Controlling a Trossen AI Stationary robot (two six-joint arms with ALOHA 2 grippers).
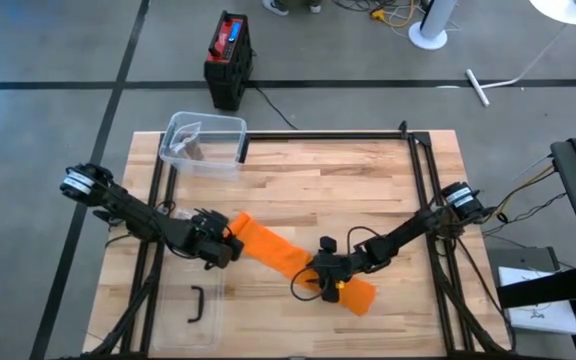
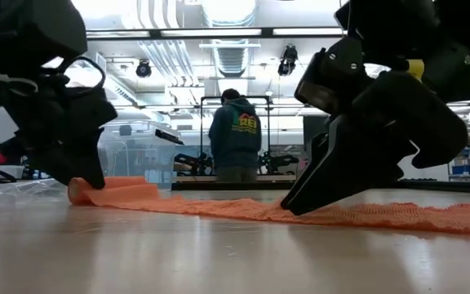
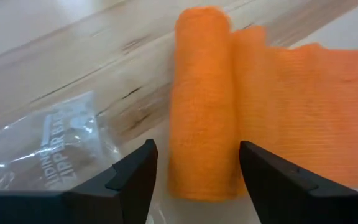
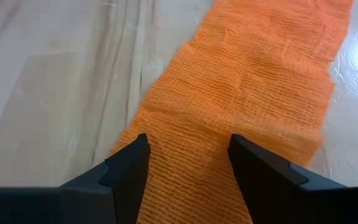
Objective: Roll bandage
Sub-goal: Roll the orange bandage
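I see the orange bandage (image 1: pixel 293 257) lying slantwise across the middle of the wooden table (image 1: pixel 368 190), its rolled end toward my left arm. The left gripper (image 3: pixel 197 171) sits at that roll (image 3: pixel 202 99) with its fingers apart on either side of it, not clamped. The right gripper (image 4: pixel 188 165) hangs over the flat strip near its other end, fingers also spread, holding nothing. A clear plastic bag (image 3: pixel 42 146) lies just beside the roll, close to the left fingers. A clear container (image 1: pixel 203 143) stands at the far left corner, well apart. Something small and dark (image 1: pixel 197 304) lies near the front edge; I cannot make out what. A person (image 2: pixel 235 135) stands beyond the table.
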